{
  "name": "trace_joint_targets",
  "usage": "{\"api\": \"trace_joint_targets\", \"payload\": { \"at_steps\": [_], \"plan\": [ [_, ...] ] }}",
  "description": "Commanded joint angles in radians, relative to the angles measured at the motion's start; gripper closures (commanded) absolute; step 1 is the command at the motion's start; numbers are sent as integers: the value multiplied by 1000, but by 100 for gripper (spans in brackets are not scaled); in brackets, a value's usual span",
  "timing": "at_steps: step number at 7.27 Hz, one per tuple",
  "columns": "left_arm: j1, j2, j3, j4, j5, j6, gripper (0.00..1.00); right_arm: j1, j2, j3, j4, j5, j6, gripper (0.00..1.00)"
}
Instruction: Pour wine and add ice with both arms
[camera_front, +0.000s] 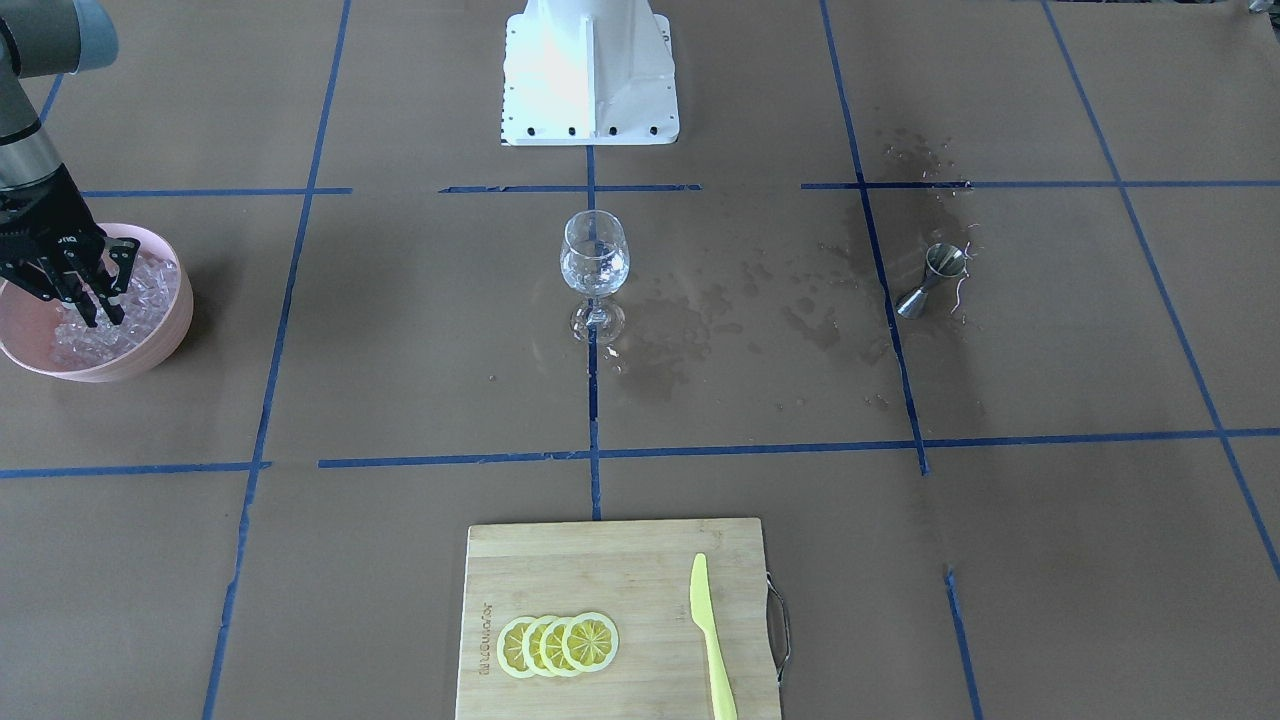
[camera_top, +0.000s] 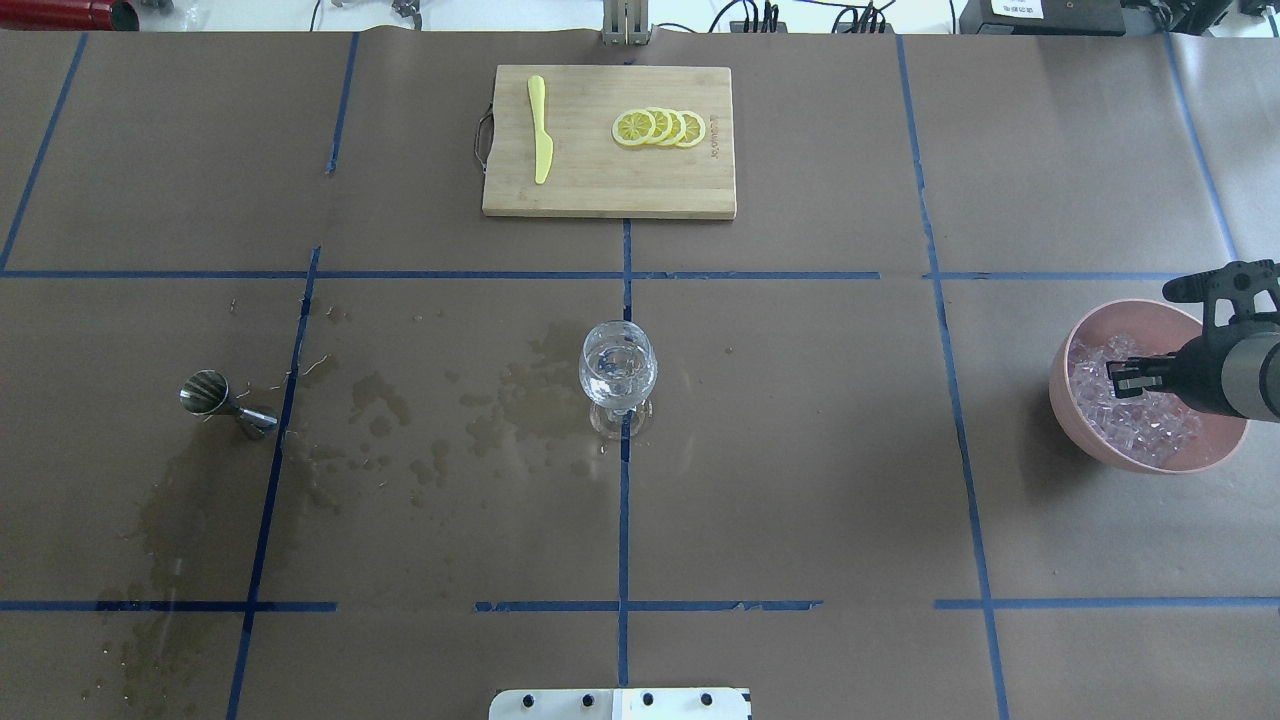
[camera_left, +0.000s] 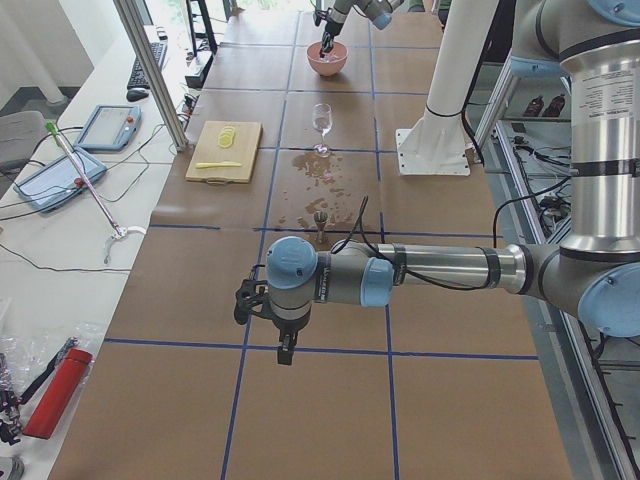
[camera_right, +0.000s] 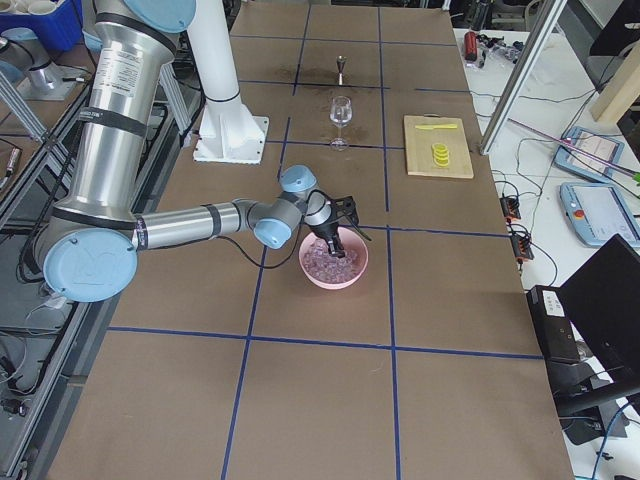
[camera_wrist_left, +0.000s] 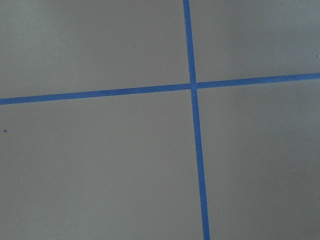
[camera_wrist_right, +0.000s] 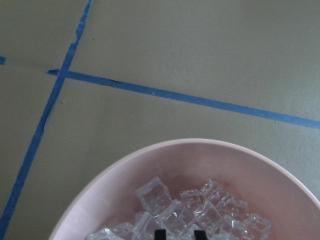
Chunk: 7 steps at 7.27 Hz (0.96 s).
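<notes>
A pink bowl (camera_front: 172, 325) holds a heap of clear ice (camera_front: 150, 285) at my right end of the table. My right gripper (camera_front: 104, 300) points down into the bowl, its fingertips (camera_wrist_right: 160, 234) a little apart among the cubes (camera_wrist_right: 200, 210); it looks closed on ice. The clear stemmed wine glass (camera_top: 618, 372) stands upright at the table's middle; its bowl glints, and I cannot make out the wine. My left gripper (camera_left: 285, 352) shows only in the exterior left view, well above bare table far from the glass. I cannot tell if it is open or shut.
A steel jigger (camera_top: 225, 398) stands upright among wet stains (camera_top: 480, 420) left of the glass. A wooden cutting board (camera_top: 600, 190) with lemon slices (camera_top: 660, 128) and a yellow knife (camera_top: 540, 130) lies at the far edge. The white post base (camera_front: 590, 75) stands between the arms.
</notes>
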Motion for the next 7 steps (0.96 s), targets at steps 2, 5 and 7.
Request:
{"api": "trace_joint_targets", "payload": {
  "at_steps": [2,5,7],
  "plan": [
    [0,0,-2,-2,0,2,0,178,58,96,-2,225,-49,100],
    [0,0,1,-21,0,0,0,163,352,146,-348,227,-16,100],
    [0,0,-3,-23,-11,2,0,69,591,153,-602,181,137,100]
  ]
}}
